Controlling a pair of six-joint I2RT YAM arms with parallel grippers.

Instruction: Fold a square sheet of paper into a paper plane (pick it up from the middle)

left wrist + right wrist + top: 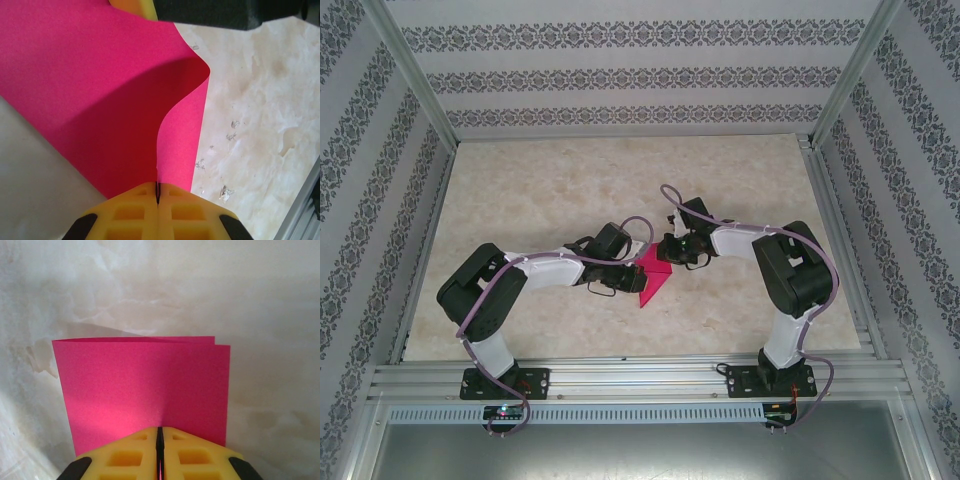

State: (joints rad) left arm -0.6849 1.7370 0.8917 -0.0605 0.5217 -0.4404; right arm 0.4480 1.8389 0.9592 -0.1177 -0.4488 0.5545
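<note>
Marbled beige tabletop: thin magenta-pink square sheet of paper, bent double, held mid-table; left gripper pinched tight on its edge, right gripper slightly open around its doubled edge.

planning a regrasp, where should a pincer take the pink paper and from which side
Take the pink paper at its flat doubled edge, edge-on from the right, like the right pincer: both layers lie together there. At the left pincer it bows.
</note>
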